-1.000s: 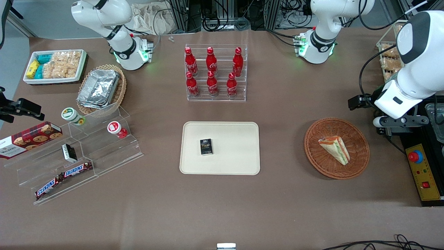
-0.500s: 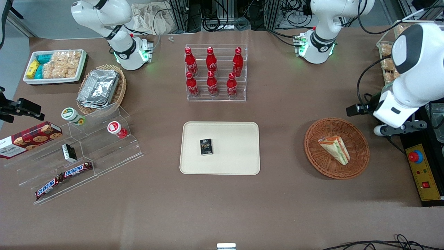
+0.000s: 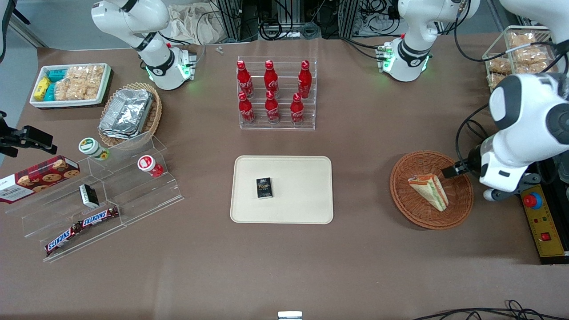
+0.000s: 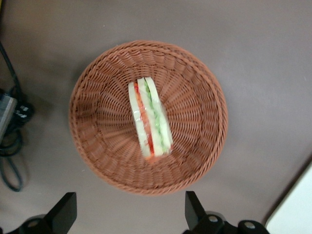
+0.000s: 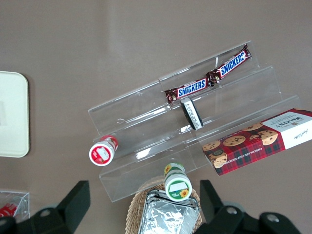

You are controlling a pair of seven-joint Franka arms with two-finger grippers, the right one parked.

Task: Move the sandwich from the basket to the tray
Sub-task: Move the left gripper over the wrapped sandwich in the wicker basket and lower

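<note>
the gripper [image 4: 130, 214] hangs above the basket [image 4: 92, 97], fingers [image 4: 66, 209] spread wide, holding nothing, sandwich [image 4: 150, 119] untouched.

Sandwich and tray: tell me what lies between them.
Front view: between the sandwich and tray, only basket rim and bare tabletop. The open claw hovers above the basket.

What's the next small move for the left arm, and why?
Probably a straight descent onto the sandwich. The gripper is open and hovers above the basket, fingers apart and nothing held; the sandwich lies in the basket's middle, untouched.
</note>
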